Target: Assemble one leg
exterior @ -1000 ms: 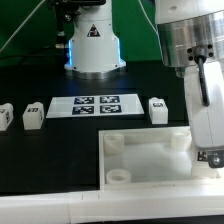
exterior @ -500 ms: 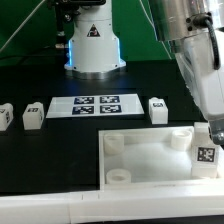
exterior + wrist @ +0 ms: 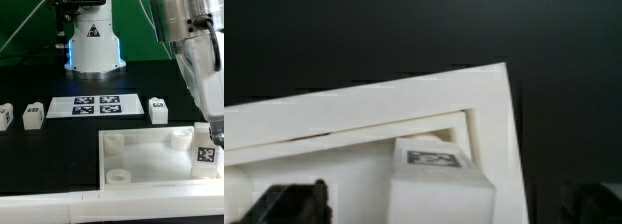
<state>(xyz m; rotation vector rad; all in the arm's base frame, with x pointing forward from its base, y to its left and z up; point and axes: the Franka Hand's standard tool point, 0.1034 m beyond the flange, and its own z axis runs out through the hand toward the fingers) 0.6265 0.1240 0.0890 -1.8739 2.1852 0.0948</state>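
One leg [image 3: 206,156], white block with a black-and-white tag facing outward, upright at the corner of the tray [image 3: 140,150] on the exterior view's right, directly under the arm [image 3: 195,60]. Same leg [image 3: 441,165] visible in the wrist view, tag showing, tucked into the tray's inner corner against the raised rim [image 3: 384,105].

Pincer [image 3: 210,135] directly above the leg, fingertips apparently on either side of its top; grip apparently open around the leg, not clamped on it. Dark fingertips [image 3: 292,200] visible at the frame edge in the wrist view, out of focus.

Three further white blocks on the black counter [image 3: 40,75]: two [image 3: 33,115] [image 3: 5,116] near the exterior view's left edge, just beside each other, and one [image 3: 158,109] beyond the tray's far rim.

Marker board [image 3: 96,105], flat, four tags, lying between the left pair and the single block.

Round socket [image 3: 118,175] in the tray's near corner on the exterior view's left, another [image 3: 116,143] at the far corner.

Robot base [image 3: 95,40], white, at the back of the counter.
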